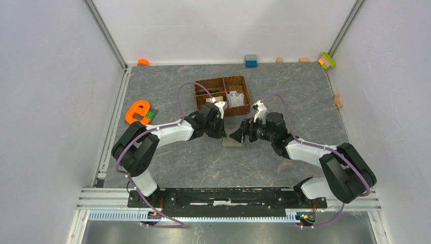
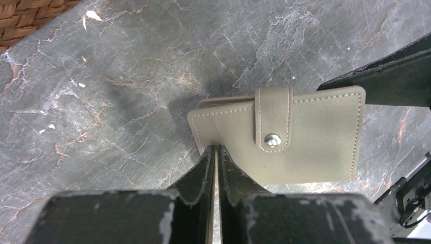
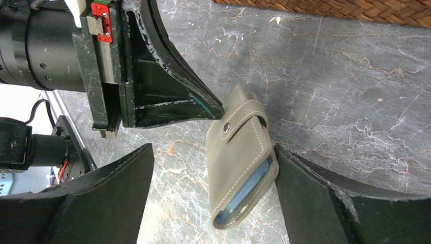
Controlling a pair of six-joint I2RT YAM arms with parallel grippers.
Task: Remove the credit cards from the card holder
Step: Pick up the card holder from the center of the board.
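- Two black two-finger claws are meeting at one flat grey-olive stitched card holder (image 2: 315, 137), which is lying near the middle of the grey marbled table (image 1: 203, 162), just on the near-edge side of the brown woven divided basket (image 1: 221, 79).
- We are seeing the left claw (image 2: 216, 148) pressing its fingers almost together, pinching the holder's short edge opposite the gaping one.
- We are seeing the right claw (image 3: 213, 150) spreading wide, with one finger on either side of the holder. The finger (image 3: 315, 198) at the holder's gaping edge is touching it, and the other is standing well apart.
- We are finding the tab sitting fastened across the cover.
- We are noticing a light-blue strip (image 3: 249, 190) showing inside the gaping edge; whether it is one of the credit cards we cannot tell.
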